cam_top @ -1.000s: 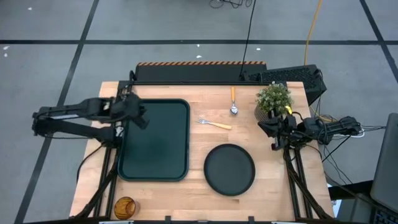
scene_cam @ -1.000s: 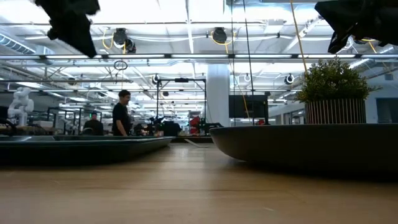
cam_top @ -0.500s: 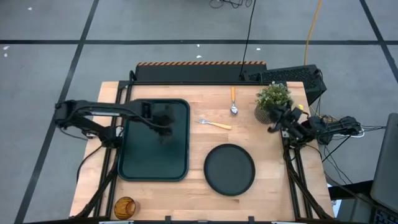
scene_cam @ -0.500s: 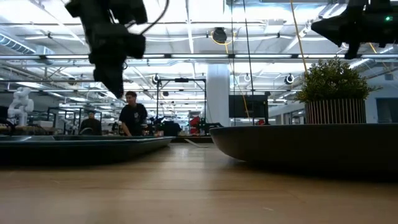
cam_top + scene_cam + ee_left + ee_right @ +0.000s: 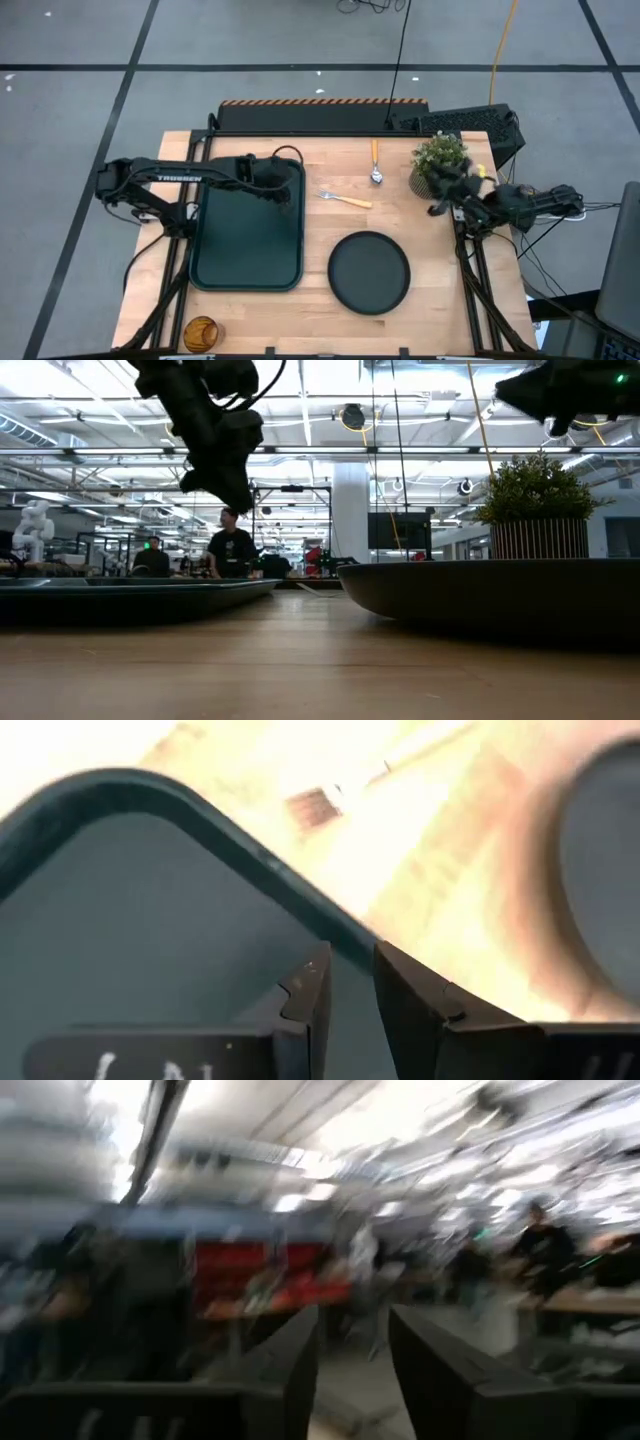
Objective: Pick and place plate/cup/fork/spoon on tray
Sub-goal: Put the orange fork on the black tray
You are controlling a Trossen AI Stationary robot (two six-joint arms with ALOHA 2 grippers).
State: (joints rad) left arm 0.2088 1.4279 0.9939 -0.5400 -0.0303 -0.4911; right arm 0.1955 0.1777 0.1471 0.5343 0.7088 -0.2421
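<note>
The dark green tray lies at the table's left. The round dark plate lies to its right, near the front. The fork and the spoon lie on the wood beyond the plate. The amber cup stands at the near left corner. My left gripper hangs above the tray's far right corner, slightly open, with nothing between its fingers. My right gripper is raised at the table's right edge beside the plant, open and empty.
A potted plant stands at the far right, close to my right gripper. A dark box sits behind it. People stand in the room beyond the table. Bare wood lies between the tray and the plate.
My left gripper has swung from the tray's left edge toward the table's right, across the far part of the tray to its far right corner. My right gripper has shifted a little toward the far edge, nearer the plant.
</note>
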